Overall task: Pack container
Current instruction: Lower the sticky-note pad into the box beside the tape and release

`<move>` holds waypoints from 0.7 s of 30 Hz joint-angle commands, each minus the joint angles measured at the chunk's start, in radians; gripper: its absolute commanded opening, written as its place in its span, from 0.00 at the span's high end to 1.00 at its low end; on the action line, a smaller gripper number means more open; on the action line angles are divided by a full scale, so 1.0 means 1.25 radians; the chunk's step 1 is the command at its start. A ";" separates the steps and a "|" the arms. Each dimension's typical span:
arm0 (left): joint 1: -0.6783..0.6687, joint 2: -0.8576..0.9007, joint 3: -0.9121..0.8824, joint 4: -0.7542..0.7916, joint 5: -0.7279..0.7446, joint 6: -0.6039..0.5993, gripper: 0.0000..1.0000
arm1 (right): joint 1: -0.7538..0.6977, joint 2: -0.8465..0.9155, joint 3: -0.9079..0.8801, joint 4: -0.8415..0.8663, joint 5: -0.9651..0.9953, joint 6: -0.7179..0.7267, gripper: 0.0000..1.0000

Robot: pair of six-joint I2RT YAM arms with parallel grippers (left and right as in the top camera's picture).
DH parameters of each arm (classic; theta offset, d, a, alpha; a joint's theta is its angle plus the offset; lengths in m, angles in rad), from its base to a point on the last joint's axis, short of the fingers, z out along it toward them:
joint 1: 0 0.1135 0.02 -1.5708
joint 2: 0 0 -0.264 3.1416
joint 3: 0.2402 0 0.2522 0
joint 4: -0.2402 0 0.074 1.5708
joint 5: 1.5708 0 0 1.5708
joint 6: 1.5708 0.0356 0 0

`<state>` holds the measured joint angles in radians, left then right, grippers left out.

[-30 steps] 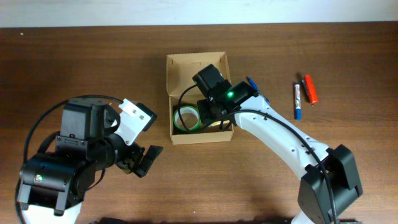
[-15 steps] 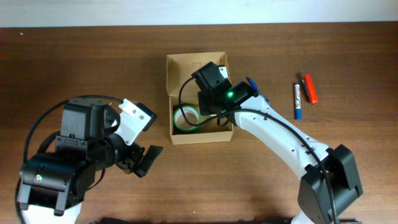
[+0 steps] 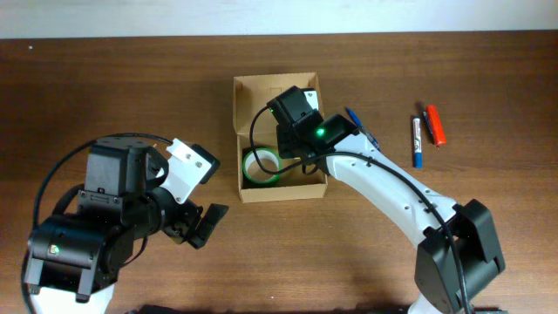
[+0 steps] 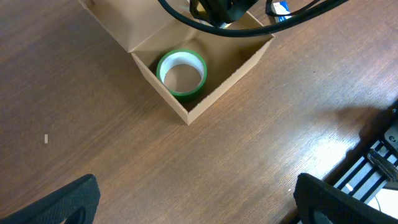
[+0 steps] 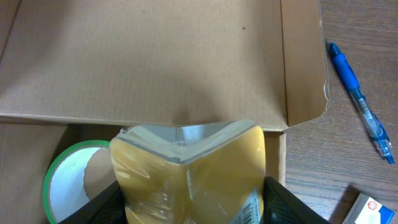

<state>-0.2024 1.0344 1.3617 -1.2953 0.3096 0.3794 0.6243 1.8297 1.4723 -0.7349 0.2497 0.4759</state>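
Since a second ago the right arm point(image 3: 384, 187) has drawn its wrist a little toward the far-left over the container point(image 3: 257, 100), uncovering more of the green tape roll point(image 3: 261, 165) that lies flat inside. We see the container in the middle of the desk point(image 3: 105, 78), with its flap lid laid open on the far side. The right jaws stand partly apart and clamp a yellow pouch point(image 5: 189, 171) by its sides; it appears to hang over the open cavity, next to the roll. The left jaws are spread wide and hold nothing, well apart from the container at the near-left. To do this step well, we judge that the pouch should go down into the free space beside the roll, clear of the hinge line and the wall. It should be kept level so its silver top does not catch the rim, and let go only once it rests on the floor. A blue pen point(image 5: 359, 99) lies on the desk just beside the container, not yet packed.
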 commanded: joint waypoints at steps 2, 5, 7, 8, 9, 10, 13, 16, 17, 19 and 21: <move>0.004 0.000 0.011 0.000 0.001 0.015 0.00 | -0.003 0.016 -0.011 0.011 0.028 0.013 0.41; 0.003 0.000 0.011 0.000 0.001 0.015 0.00 | -0.003 0.027 -0.027 0.025 0.028 0.026 0.41; 0.004 0.000 0.011 0.000 0.001 0.015 0.00 | -0.003 0.029 -0.048 0.039 0.028 0.032 0.41; 0.004 0.000 0.011 0.000 0.001 0.015 0.00 | -0.003 0.029 -0.058 0.042 0.028 0.040 0.41; 0.004 0.000 0.011 0.000 0.001 0.015 0.00 | -0.003 0.029 -0.067 0.042 0.027 0.052 0.41; 0.004 0.000 0.011 0.000 0.001 0.015 0.01 | -0.003 0.029 -0.072 0.042 0.025 0.052 0.41; 0.004 0.000 0.011 0.000 0.001 0.015 0.00 | -0.003 0.029 -0.079 0.044 0.025 0.056 0.41; 0.004 0.000 0.011 0.000 0.001 0.015 0.00 | -0.003 0.029 -0.079 0.045 0.017 0.065 0.41; 0.004 0.000 0.011 0.000 0.001 0.015 0.00 | -0.003 0.029 -0.079 0.045 0.017 0.066 0.41; 0.004 0.000 0.011 0.000 0.001 0.015 0.00 | -0.003 0.029 -0.079 0.047 0.017 0.066 0.41; 0.003 0.000 0.011 0.000 0.001 0.015 0.01 | -0.003 0.030 -0.079 0.049 0.017 0.066 0.41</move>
<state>-0.2024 1.0344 1.3617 -1.2953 0.3096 0.3794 0.6243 1.8603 1.3777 -0.6785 0.2642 0.5461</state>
